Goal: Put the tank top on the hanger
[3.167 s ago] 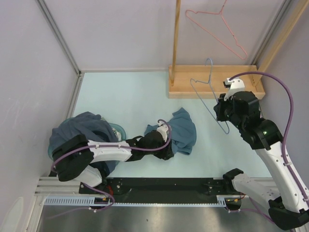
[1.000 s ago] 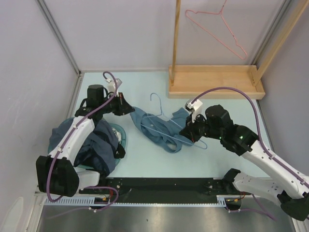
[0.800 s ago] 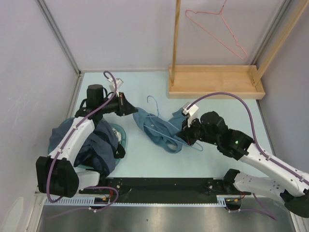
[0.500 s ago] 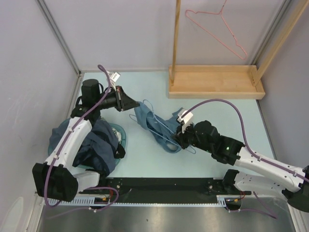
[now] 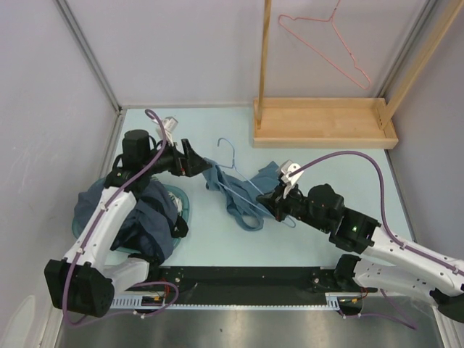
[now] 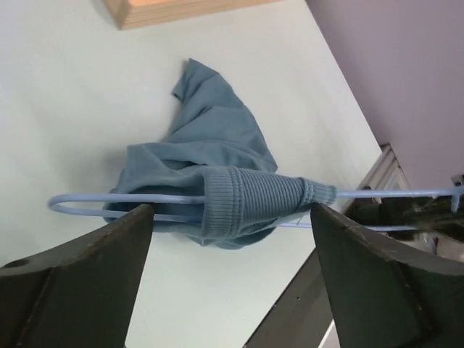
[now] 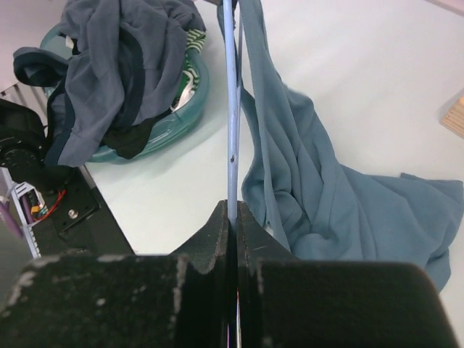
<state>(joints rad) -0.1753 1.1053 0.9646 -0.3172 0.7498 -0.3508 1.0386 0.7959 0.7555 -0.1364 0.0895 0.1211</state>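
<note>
The teal-blue tank top (image 5: pixel 243 194) lies bunched on the table's middle, threaded on the light-blue wire hanger (image 5: pixel 227 147). In the left wrist view a ribbed strap of the tank top (image 6: pixel 250 197) wraps the hanger's wire (image 6: pixel 94 199). My left gripper (image 5: pixel 197 159) stands open just left of the cloth. Its fingers (image 6: pixel 80 283) are spread wide on both sides of the strap, without touching it. My right gripper (image 5: pixel 278 203) is shut on the hanger's wire (image 7: pixel 230 109) at its right end. Tank top folds (image 7: pixel 319 196) hang beside the wire.
A teal basket (image 5: pixel 181 201) heaped with navy clothes (image 5: pixel 127 199) sits at the near left, also seen as the basket (image 7: pixel 185 101). The wooden rack base (image 5: pixel 322 125) and its post (image 5: pixel 265 51) stand at the back. A pink hanger (image 5: pixel 326 42) hangs there.
My left gripper has opened and let go of the tank top's strap, and is now much higher and further left. The right gripper has kept hold of the hanger, whose hook has shifted slightly right and back.
</note>
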